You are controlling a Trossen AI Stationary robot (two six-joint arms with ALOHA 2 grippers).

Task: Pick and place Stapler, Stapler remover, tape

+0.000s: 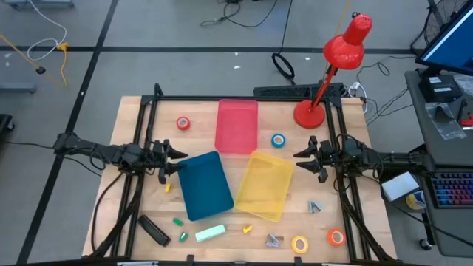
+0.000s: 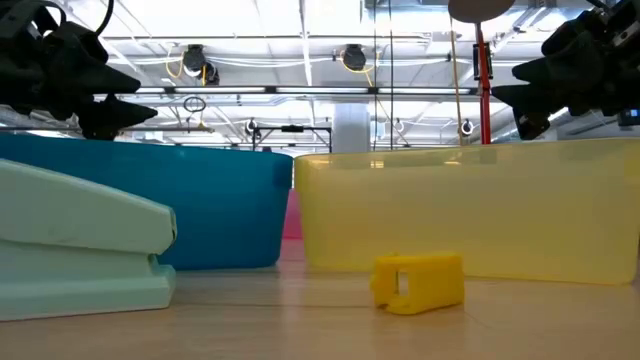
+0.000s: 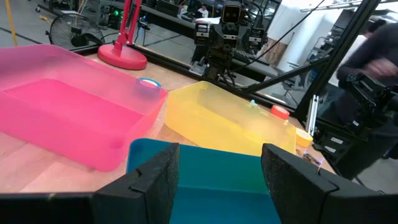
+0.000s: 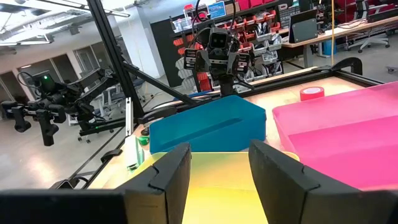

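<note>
Tape rolls lie flat on the table: a red-orange one [image 1: 182, 123] at the far left, a blue one [image 1: 278, 140] beside the pink tray, and a yellow one [image 1: 299, 244] and an orange one [image 1: 336, 237] at the near right. A black stapler [image 1: 154, 230] and a mint stapler [image 1: 210, 233] lie at the near left. Two stapler removers [image 1: 315, 207] [image 1: 274, 240] lie near the yellow tray. My left gripper [image 1: 176, 158] stands open and level at the blue tray's left. My right gripper [image 1: 301, 158] stands open and level at the yellow tray's right.
A pink tray [image 1: 236, 125], a blue tray [image 1: 205, 185] and a yellow tray [image 1: 267, 183] fill the table's middle. A red desk lamp [image 1: 310, 114] stands at the far right. Small green [image 1: 178, 220] and yellow [image 1: 247, 229] bits lie near the front edge. A black frame rims the table.
</note>
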